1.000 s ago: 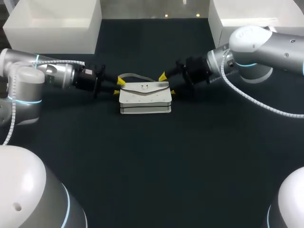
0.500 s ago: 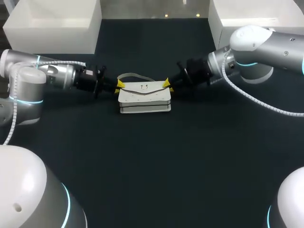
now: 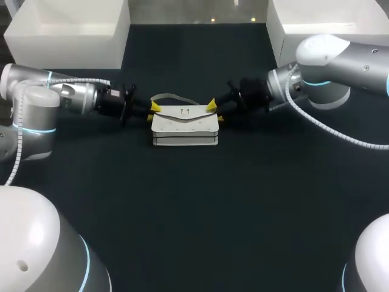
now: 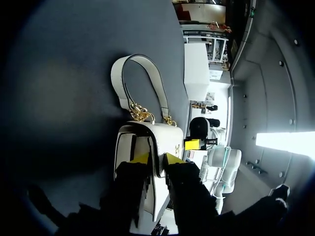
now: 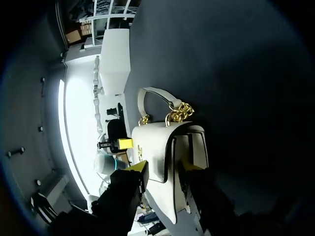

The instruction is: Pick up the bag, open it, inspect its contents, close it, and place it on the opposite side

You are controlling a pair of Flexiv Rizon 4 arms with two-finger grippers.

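Bag closed, contents hidden, held by left gripper and right gripper.

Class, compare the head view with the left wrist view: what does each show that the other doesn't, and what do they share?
Head view only: the left arm coming in from the side, and the whole front flap of the bag. Left wrist view only: the gold chain linking the handle to the bag. Both: the bag, its handle, the left tool gripping one end and the right tool at the other.
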